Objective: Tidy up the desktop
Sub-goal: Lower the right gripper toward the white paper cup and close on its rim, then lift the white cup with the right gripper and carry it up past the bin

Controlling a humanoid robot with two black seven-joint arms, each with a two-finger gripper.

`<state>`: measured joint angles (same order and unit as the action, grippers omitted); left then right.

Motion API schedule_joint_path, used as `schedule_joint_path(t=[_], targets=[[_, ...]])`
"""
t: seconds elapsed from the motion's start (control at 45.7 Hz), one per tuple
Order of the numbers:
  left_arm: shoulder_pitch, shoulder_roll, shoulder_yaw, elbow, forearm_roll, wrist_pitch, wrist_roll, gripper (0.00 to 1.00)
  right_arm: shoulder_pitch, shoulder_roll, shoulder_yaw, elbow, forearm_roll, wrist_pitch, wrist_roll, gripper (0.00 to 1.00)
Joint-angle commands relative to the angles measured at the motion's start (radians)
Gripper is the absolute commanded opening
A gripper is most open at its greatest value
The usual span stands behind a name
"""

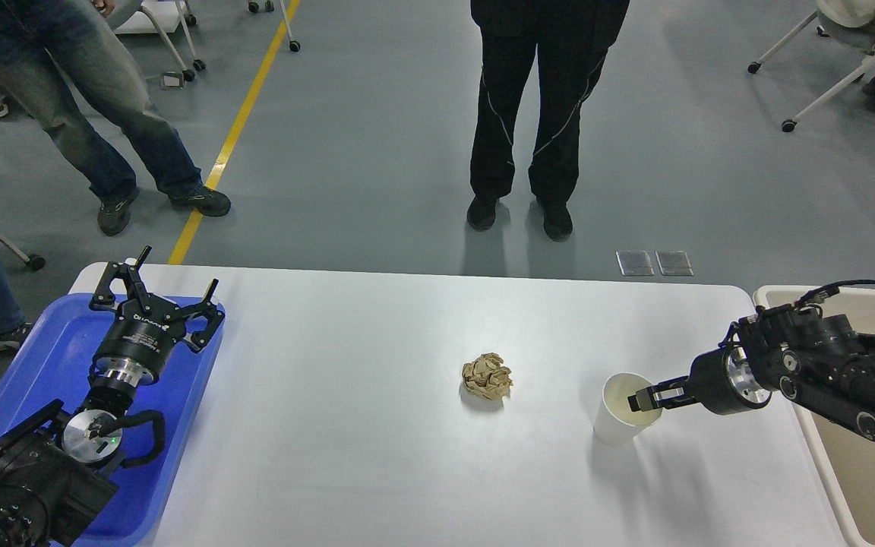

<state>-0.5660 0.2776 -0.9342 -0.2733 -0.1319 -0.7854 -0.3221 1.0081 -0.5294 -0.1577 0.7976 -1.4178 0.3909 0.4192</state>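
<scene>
On counter [346,456], head view: our right pincer [644,398] clamped on rim of paper cup [621,414], near beige bin [863,486]. Crumpled paper ball [487,376] lies mid-counter. Our left pincer [155,292] spread apart, hovering over blue tray [35,365]. Lift cup straight (keep upright), carry binward, we judge.

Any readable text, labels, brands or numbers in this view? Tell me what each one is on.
None can be read for certain.
Left gripper: small white print on its black body, too small and blurred to read.
Paper cup: plain white, no print showing.
Crumpled paper: no print showing.
Desktop, blue tray, beige bin: no markings.
Right gripper: no label visible.
</scene>
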Motion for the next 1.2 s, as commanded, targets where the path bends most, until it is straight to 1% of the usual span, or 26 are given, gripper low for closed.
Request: schedule_joint_path(t=[0.0, 0.241, 0.394, 0.569, 0.787, 0.941, 1.006, 1.181], targets=[[0.0, 0.0, 0.0, 0.0, 0.0, 0.0, 0.0, 1.0, 0.001, 0.002, 0.001, -0.003, -0.001, -0.003, 0.042, 0.0], [0.0, 0.0, 0.0, 0.0, 0.0, 0.0, 0.0, 1.0, 0.009, 0.002, 0.001, -0.001, -0.001, -0.017, 0.069, 0.0], [0.0, 0.0, 0.0, 0.0, 0.0, 0.0, 0.0, 1.0, 0.023, -0.021, 0.007, 0.003, 0.005, -0.029, 0.087, 0.0], [0.0, 0.0, 0.0, -0.001, 0.0, 0.0, 0.0, 1.0, 0.072, -0.106, 0.027, 0.048, 0.039, -0.029, 0.115, 0.0], [0.0, 0.0, 0.0, 0.0, 0.0, 0.0, 0.0, 1.0, 0.171, -0.237, 0.032, 0.155, 0.164, -0.021, 0.119, 0.0], [0.0, 0.0, 0.0, 0.0, 0.0, 0.0, 0.0, 1.0, 0.234, -0.303, 0.032, 0.19, 0.223, -0.014, 0.145, 0.0], [0.0, 0.0, 0.0, 0.0, 0.0, 0.0, 0.0, 1.0, 0.26, -0.326, 0.032, 0.199, 0.256, 0.005, 0.154, 0.0], [0.0, 0.0, 0.0, 0.0, 0.0, 0.0, 0.0, 1.0, 0.328, -0.371, 0.032, 0.206, 0.355, 0.052, 0.162, 0.0]])
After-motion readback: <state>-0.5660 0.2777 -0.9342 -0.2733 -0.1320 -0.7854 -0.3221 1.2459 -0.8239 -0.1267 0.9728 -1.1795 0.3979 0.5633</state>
